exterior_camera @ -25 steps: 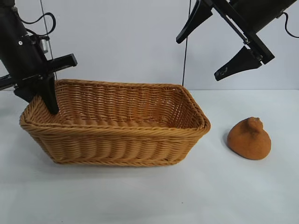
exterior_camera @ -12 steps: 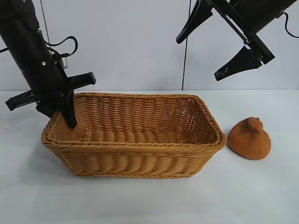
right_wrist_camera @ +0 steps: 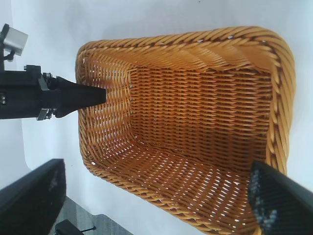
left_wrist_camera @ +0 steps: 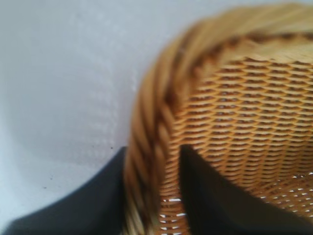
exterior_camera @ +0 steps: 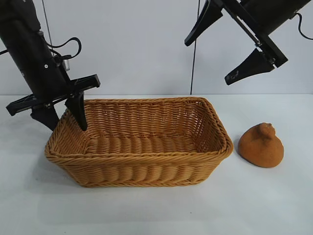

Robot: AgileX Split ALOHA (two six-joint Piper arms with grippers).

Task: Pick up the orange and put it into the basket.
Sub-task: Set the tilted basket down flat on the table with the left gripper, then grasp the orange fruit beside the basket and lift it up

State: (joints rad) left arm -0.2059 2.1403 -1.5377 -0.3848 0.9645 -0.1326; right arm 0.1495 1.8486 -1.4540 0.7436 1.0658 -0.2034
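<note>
Left end effector (exterior_camera: 62, 115) spread astride basket (exterior_camera: 142, 164) rim; right end effector (exterior_camera: 221, 56) spread aloft; orange (exterior_camera: 261, 145) on table.

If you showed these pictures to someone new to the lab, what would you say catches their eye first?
First, the large tan woven wicker basket filling the middle of the white table, with the left gripper straddling its braided rim at the left end, one finger inside and one outside. Next, the burnt-orange, rough-skinned orange sitting alone on the table just right of the basket. The right gripper hangs open high above, between basket and orange.
</note>
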